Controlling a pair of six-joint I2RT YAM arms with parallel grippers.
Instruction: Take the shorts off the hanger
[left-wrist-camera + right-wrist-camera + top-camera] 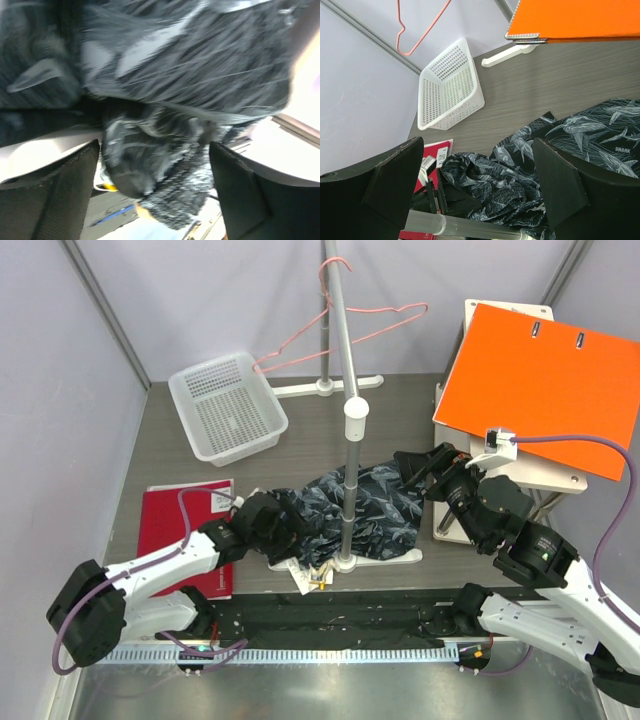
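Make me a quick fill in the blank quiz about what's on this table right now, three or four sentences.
1. The shorts lie on the ___, off the hanger.
2. The mesh basket is coloured ___.
3. The binder at the right is coloured ___.
4. The right gripper has its jaws ___.
Missing words: table; white; orange; open.

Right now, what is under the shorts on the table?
The grey table, the stand's white base and the red notebook show around the shorts, and paper tags poke out at their near edge. The cloth hides whatever lies beneath it, so I cannot tell if anything else is there.
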